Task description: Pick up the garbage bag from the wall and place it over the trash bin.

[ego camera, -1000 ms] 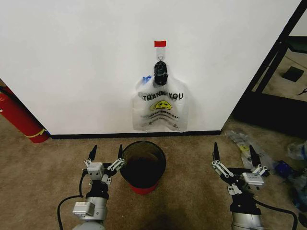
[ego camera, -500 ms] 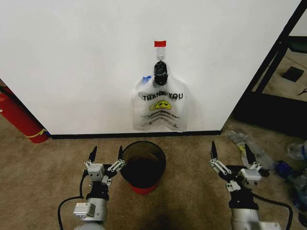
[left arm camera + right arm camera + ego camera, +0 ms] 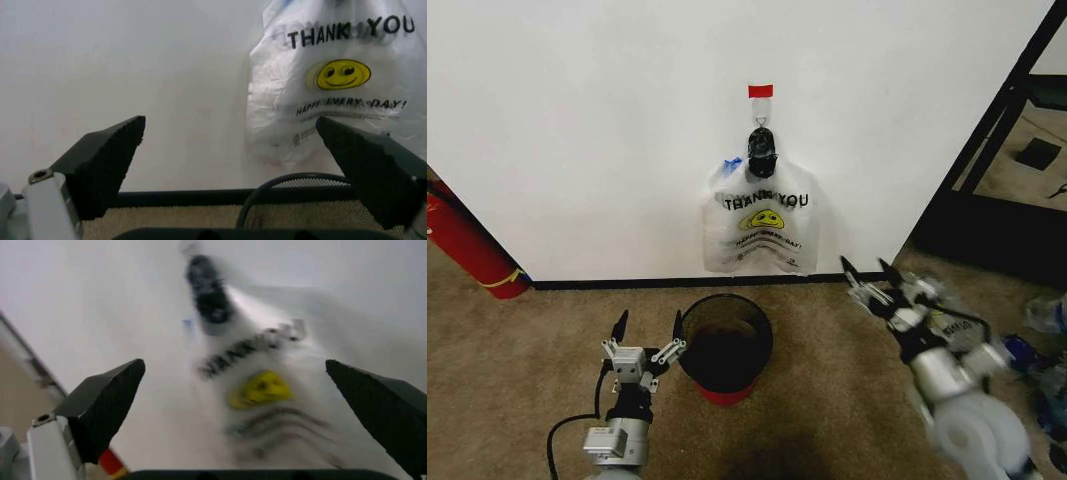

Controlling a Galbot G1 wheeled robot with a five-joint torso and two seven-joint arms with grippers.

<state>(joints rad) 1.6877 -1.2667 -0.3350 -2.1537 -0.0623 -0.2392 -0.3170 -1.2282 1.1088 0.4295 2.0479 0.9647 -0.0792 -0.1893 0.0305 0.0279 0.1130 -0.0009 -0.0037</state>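
Observation:
The garbage bag (image 3: 762, 230) hangs from a dark hook (image 3: 761, 145) on the white wall (image 3: 577, 120), under a red tape strip (image 3: 761, 91). It is printed THANK YOU with a yellow smiley and shows a bit of blue at its upper left corner. The black mesh trash bin (image 3: 725, 298) stands on the carpet just below it. My left gripper (image 3: 649, 318) is open, low beside the bin's left rim, facing the garbage bag (image 3: 333, 90) and bin (image 3: 293, 177). My right gripper (image 3: 865, 268) is open and raised to the right of the bag, pointing at the garbage bag (image 3: 267, 390).
A red fire extinguisher (image 3: 462, 240) leans at the far left by the wall. A black shelf frame (image 3: 997, 130) stands at the right, with loose bags and litter (image 3: 1047, 320) on the floor beside it. A black baseboard (image 3: 627, 284) runs along the wall.
My right arm has swung forward and left, from beside the bin toward the bag on the wall. The left arm, bag and bin have stayed put.

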